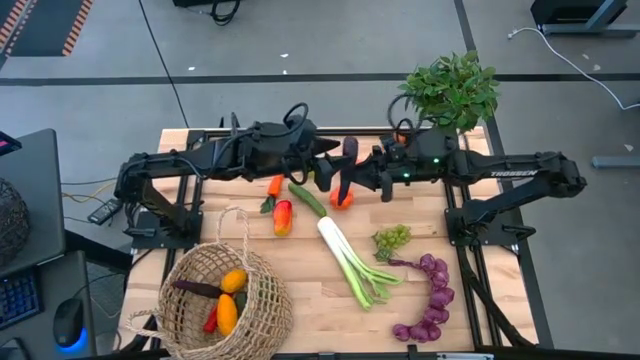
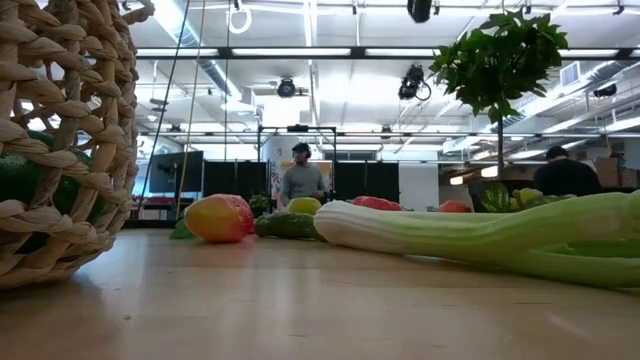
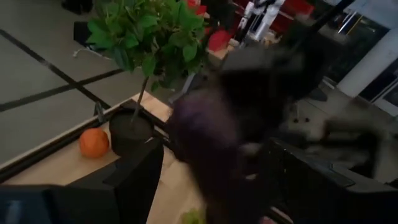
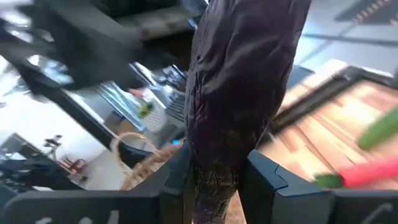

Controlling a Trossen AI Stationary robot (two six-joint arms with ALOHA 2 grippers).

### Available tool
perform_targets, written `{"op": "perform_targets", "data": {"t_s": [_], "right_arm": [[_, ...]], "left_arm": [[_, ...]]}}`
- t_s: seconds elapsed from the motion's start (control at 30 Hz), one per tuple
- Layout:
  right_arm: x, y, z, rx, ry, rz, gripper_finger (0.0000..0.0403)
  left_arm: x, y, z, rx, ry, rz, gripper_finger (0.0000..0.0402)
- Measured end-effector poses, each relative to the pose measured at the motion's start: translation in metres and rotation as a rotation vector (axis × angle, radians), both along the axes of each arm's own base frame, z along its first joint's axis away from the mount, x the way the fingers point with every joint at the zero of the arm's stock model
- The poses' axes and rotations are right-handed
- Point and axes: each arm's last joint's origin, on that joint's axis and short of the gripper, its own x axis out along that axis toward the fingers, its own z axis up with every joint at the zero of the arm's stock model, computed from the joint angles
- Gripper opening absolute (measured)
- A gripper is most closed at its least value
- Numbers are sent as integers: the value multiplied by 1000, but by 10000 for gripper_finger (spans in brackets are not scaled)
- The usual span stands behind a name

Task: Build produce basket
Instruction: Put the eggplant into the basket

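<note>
Handover above the table's far centre. My right gripper [image 4: 214, 177] is clenched on the lower part of a dark purple, wrinkle-skinned toy aubergine [image 4: 242, 93], which stands roughly upright between its fingers; in the high view the same aubergine [image 1: 349, 165] hangs in the gap between the two arms. My left gripper [image 1: 322, 170] faces it from the other side with its jaws spread and, as far as I can judge, grasping nothing yet (its wrist view is too smeared to show contact).

The large round tan woven wicker basket [image 1: 265, 300] lies near the table's front left corner, well apart from the handover, already containing a few pieces: an orange-yellow pepper [image 1: 233, 281] among them. The rest of the produce is spread on the wooden table [image 1: 310, 310]: a long white-and-green leek [image 1: 345, 258], a green grape bunch [image 1: 392, 238], a purple onion string [image 1: 430, 300], a slim green cucumber [image 1: 306, 198], a red-and-yellow fruit [image 1: 283, 216].

Risks, as I read them:
- I release the right before the left has truly closed, so the aubergine drops onto the produce below it and scatters it.
- The smooth, tapering body slips or pivots in a two-point pinch.
- The fingers collide in so narrow a gap.
- The basket's thin handle blocks the later drop.
</note>
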Motion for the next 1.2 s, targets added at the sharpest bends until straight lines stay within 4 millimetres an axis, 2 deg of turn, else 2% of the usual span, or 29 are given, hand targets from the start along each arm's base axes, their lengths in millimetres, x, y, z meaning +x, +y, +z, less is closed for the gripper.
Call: {"op": "perform_targets", "data": {"t_s": [0.47,0.73,0.9,1.03,1.2], "right_arm": [[1,0,2,-22,-30,1,99],[2,0,1,-48,-31,19,99],[2,1,2,-36,-32,30,101],[2,0,2,-11,-30,23,109],[2,0,1,-13,-23,13,111]], "left_arm": [[-3,2,5,25,-25,12,293],[28,-1,-21,-5,7,16,293],[30,-1,-18,-36,-47,22,289],[26,-1,-14,-5,-45,17,261],[21,-1,-10,-7,-53,14,183]]}}
